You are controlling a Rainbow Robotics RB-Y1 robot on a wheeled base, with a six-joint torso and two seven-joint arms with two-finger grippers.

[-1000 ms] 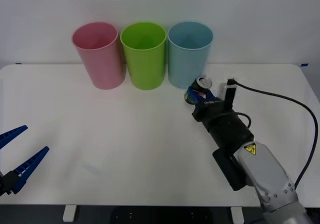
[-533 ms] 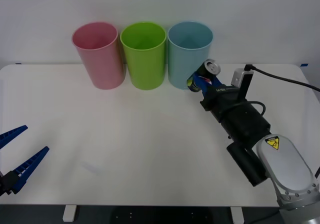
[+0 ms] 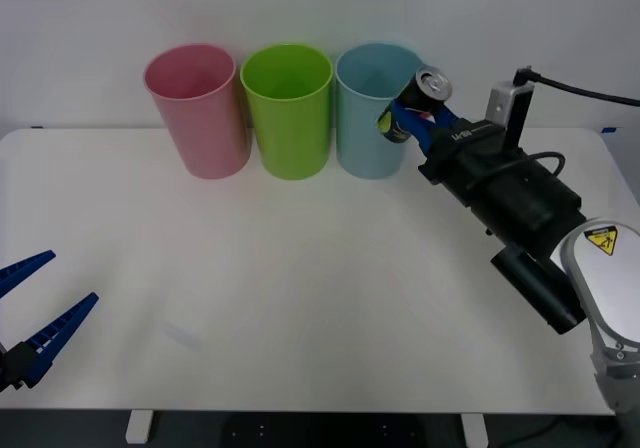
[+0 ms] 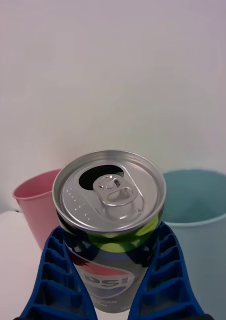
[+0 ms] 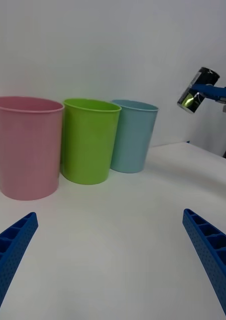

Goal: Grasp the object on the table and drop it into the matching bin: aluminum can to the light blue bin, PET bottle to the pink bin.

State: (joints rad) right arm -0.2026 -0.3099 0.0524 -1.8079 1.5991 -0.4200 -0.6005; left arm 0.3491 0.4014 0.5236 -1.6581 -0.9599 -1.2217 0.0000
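The right gripper (image 3: 412,111) pinches the aluminum can (image 3: 420,98) at upper right, beside the light blue bin (image 3: 372,118), ready to drop it in.

You see a small black aluminum can (image 4: 108,220) with a silver top and a red-white-blue logo between ribbed blue fingers (image 4: 62,280). Three tall round plastic bins: pink (image 3: 198,108), lime green (image 3: 288,108), light blue (image 3: 370,118). The flat tabletop (image 3: 300,288) is plain white.

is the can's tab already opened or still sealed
Opened: in the right wrist view the can, held by the right gripper, has a dark open mouth hole beside the tab on its silver top.
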